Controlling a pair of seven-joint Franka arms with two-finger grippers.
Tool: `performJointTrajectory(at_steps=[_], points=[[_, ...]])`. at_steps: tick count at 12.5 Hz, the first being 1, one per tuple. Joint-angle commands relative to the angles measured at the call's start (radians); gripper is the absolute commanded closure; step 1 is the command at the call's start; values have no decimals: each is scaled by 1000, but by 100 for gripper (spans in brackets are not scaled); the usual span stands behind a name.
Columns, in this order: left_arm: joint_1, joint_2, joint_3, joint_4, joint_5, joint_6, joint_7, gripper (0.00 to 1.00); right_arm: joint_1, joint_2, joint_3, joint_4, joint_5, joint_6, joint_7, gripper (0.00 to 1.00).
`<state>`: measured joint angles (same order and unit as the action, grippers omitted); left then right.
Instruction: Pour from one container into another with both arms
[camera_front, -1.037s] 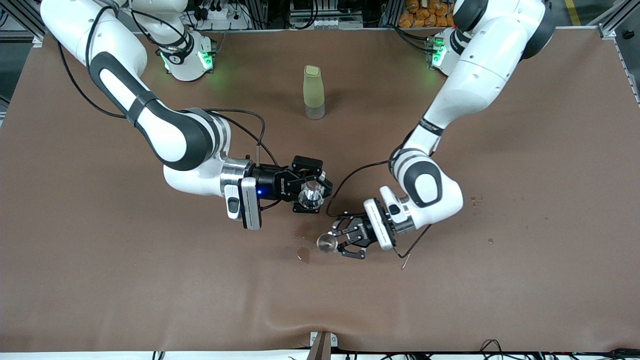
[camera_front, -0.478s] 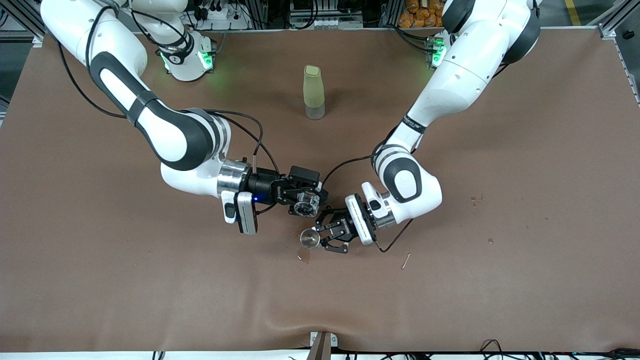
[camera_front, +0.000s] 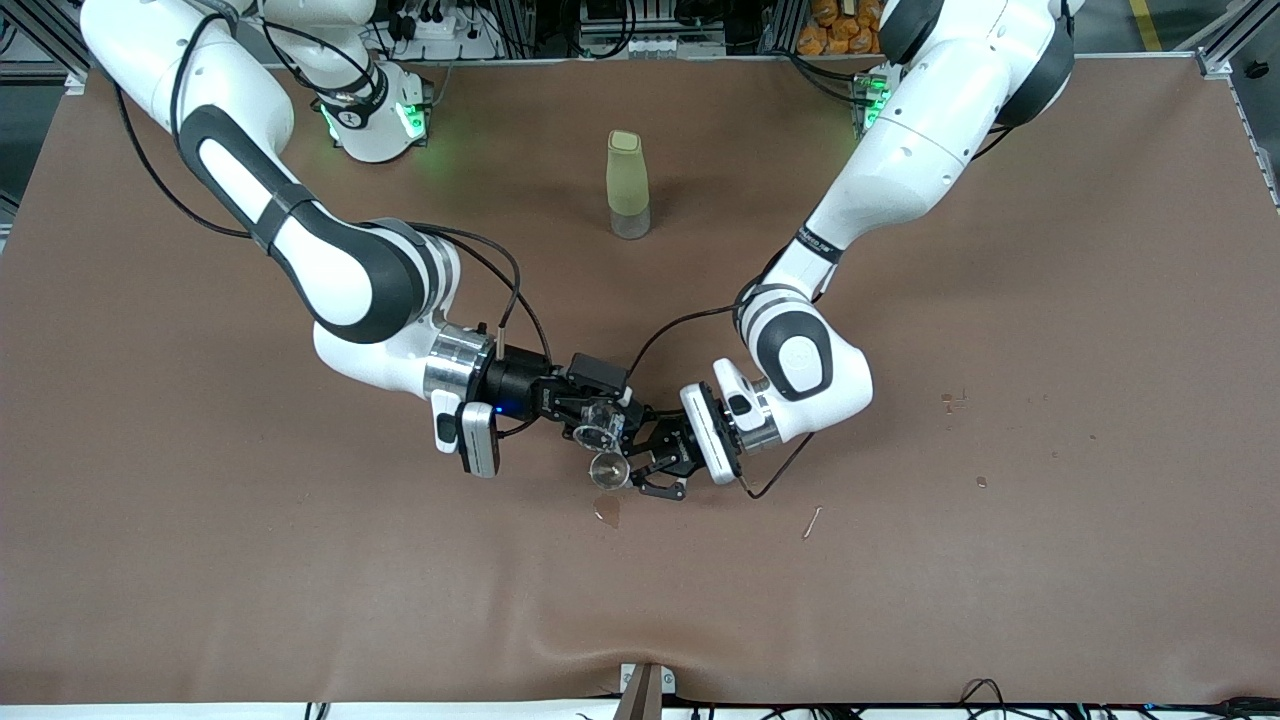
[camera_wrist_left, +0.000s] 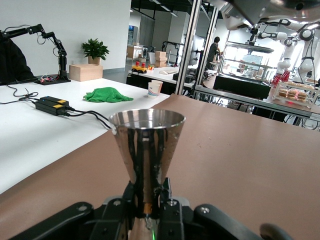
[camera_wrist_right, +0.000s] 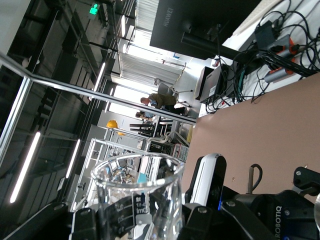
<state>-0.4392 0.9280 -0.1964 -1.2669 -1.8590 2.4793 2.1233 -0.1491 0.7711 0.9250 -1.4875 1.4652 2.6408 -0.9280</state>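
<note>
Beaker (camera_front: 600, 422): right hand (camera_front: 592, 415) pinches it, tipped over jigger.
Jigger (camera_front: 607, 470): left hand (camera_front: 640, 466) pinches stem, rim upright to receive.

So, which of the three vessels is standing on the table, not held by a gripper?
The tall pale-green bottle, upright between the arms' bases. The glass beaker and metal jigger are both gripped.
</note>
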Motion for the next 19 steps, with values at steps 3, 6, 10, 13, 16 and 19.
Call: performJointTrajectory(at_steps=[3, 6, 10, 13, 16, 19], points=[[-29, 23, 15, 35, -43, 21, 12, 100, -1, -15, -3, -14, -17, 11, 112, 100], [-29, 22, 17, 35, -43, 21, 17, 100, -3, -16, -2, -14, -16, 15, 166, 100], [-30, 23, 32, 34, -43, 23, 26, 100, -1, -16, 3, -19, -11, 60, 176, 100], [-30, 22, 32, 34, -43, 23, 27, 100, 3, -16, 5, -17, -3, 88, 178, 100], [-30, 22, 32, 34, -43, 23, 27, 100, 0, -16, 8, -19, 0, 88, 237, 100], [-44, 22, 55, 35, -43, 23, 27, 100, -3, -18, 11, -19, 0, 90, 271, 100]])
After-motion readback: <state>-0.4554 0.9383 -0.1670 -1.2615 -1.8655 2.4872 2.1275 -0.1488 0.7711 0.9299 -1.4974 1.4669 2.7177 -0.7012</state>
